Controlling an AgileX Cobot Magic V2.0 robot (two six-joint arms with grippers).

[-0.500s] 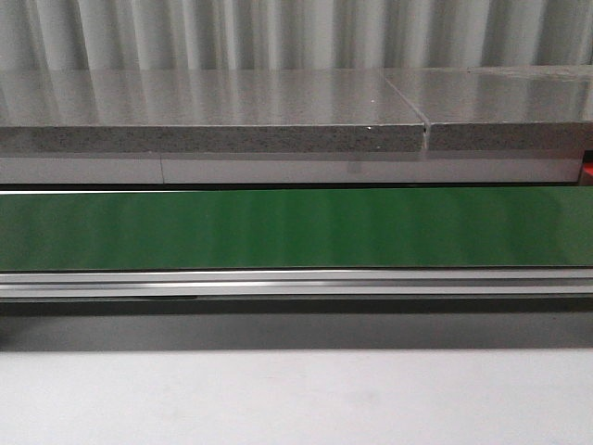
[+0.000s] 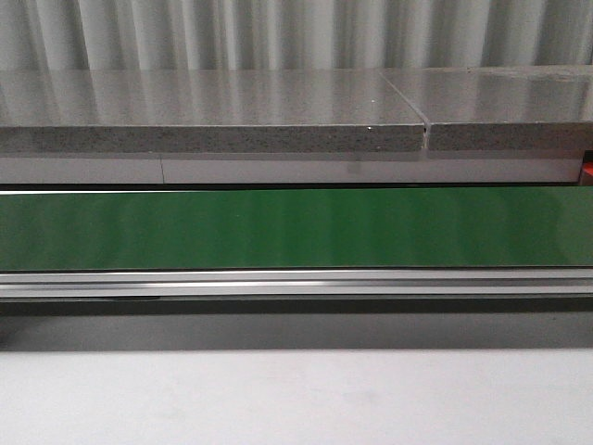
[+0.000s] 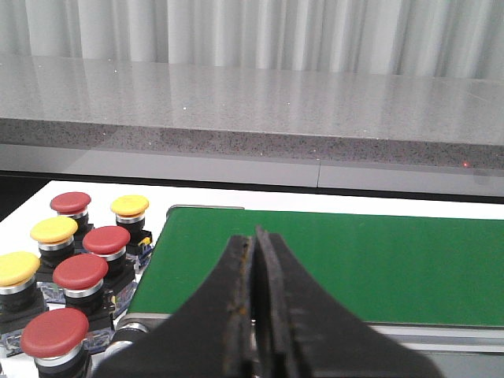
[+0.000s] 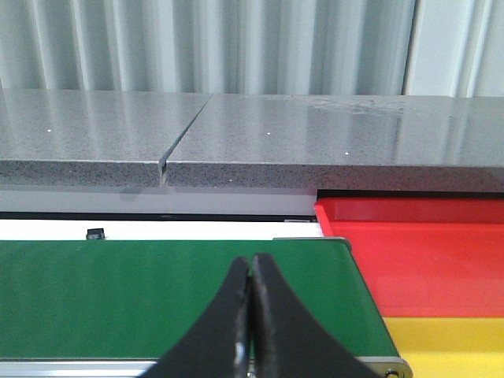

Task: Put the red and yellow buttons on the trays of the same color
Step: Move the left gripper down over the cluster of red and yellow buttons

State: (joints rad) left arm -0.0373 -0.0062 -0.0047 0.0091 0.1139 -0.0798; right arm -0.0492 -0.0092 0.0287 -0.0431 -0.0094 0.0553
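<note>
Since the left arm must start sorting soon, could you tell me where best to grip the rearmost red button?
Probably by the domed cap of the rearmost red button, from above: it stands upright, its body hemmed by neighbours, and the left gripper must open first.

Grey counter, green belt, pale ribbed wall

A speckled grey stone slab (image 2: 213, 125) with one seam runs before a white corrugated wall (image 2: 278, 32); below lie a green conveyor belt (image 2: 296, 229), its aluminium rail (image 2: 296, 282) and a white surface (image 2: 296, 399).

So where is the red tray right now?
The red tray shows only in the right wrist view, just past the end of the green belt, below the grey stone ledge. The yellow tray sits right against it.
</note>
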